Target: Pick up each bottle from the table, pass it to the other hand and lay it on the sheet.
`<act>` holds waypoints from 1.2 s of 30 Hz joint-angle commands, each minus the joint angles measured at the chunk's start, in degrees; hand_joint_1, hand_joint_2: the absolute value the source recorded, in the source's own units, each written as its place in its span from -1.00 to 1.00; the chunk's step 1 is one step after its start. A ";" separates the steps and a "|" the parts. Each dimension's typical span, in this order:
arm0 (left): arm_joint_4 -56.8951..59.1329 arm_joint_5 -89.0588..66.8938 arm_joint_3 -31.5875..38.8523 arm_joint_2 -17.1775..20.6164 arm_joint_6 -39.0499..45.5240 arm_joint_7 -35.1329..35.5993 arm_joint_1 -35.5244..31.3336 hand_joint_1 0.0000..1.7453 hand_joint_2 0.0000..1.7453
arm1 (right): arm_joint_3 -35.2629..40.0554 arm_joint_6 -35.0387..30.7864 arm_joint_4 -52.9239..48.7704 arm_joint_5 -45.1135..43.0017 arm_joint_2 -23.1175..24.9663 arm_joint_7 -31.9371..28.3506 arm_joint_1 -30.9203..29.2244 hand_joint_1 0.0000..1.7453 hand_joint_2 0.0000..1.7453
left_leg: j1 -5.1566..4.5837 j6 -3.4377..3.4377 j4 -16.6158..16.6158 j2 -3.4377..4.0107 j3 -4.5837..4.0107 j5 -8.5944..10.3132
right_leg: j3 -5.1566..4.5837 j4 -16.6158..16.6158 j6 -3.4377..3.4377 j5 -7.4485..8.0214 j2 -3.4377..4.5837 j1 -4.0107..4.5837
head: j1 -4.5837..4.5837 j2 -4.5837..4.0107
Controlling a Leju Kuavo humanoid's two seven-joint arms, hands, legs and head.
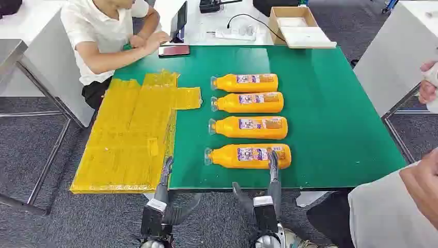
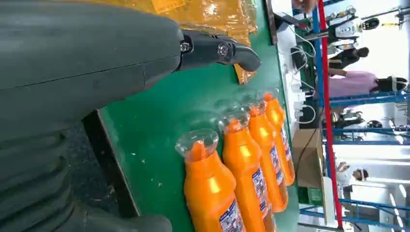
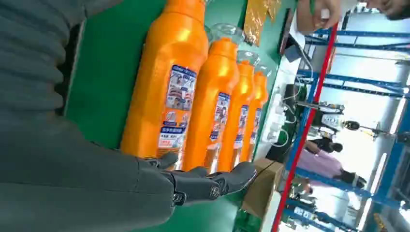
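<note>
Several orange bottles with clear caps lie side by side in a column on the green table [image 1: 335, 119], caps pointing toward the sheet. The nearest bottle [image 1: 243, 155] [image 3: 164, 82] [image 2: 208, 188] lies close to the front edge. My right hand [image 1: 268, 186] is open, its fingers [image 3: 208, 181] stretched over that bottle's base end, thumb apart below the table edge. My left hand [image 1: 165, 191] is open at the front edge, its fingers [image 2: 217, 50] extended beside the yellow sheet [image 1: 129, 134] [image 2: 212, 12], which covers the table's left side and holds nothing.
A person [image 1: 103, 36] sits at the far left corner with a tablet and a phone [image 1: 174, 50]. A cardboard box [image 1: 294, 26] and a power strip [image 1: 235, 34] lie beyond the table. Another person [image 1: 403, 206] stands close at the right.
</note>
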 commanded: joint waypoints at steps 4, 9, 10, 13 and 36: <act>0.36 1.57 -3.17 1.77 0.53 -2.02 -0.71 -1.00 1.00 | 2.96 -1.66 4.75 2.43 -0.38 -0.80 -4.06 -1.00 1.00 | 0.06 -0.09 -0.05 0.13 0.23 -0.08 | 0.20 -0.05 -0.10 -0.05 0.05 0.07 | 0.00 0.00; -0.57 2.20 -2.46 1.76 1.48 -2.12 -0.05 -1.00 1.00 | 1.90 -1.21 6.44 2.24 -1.01 -0.58 -4.29 -1.00 1.00 | 0.07 -0.11 -0.07 0.12 0.30 -0.10 | 0.28 -0.09 -0.12 -0.07 0.03 0.08 | 0.00 0.00; -0.70 2.23 -2.50 1.81 1.41 -2.12 0.02 -1.00 1.00 | 1.84 -1.23 6.45 2.33 -1.07 -0.57 -4.30 -1.00 1.00 | 0.05 -0.09 -0.08 0.12 0.24 -0.07 | 0.22 -0.09 -0.10 -0.05 0.05 0.06 | -0.02 0.00; -0.70 2.23 -2.50 1.81 1.41 -2.12 0.02 -1.00 1.00 | 1.84 -1.23 6.45 2.33 -1.07 -0.57 -4.30 -1.00 1.00 | 0.05 -0.09 -0.06 0.13 0.20 -0.07 | 0.18 -0.07 -0.10 -0.04 0.06 0.06 | -0.02 0.00; -3.52 1.25 -3.05 1.46 0.21 -2.12 0.79 -1.00 1.00 | -13.41 -12.11 14.41 50.49 -10.01 11.86 -13.77 -1.00 1.00 | -0.02 -0.10 -0.04 0.11 0.29 -0.09 | 0.29 -0.10 -0.10 -0.04 0.02 0.02 | 0.00 0.00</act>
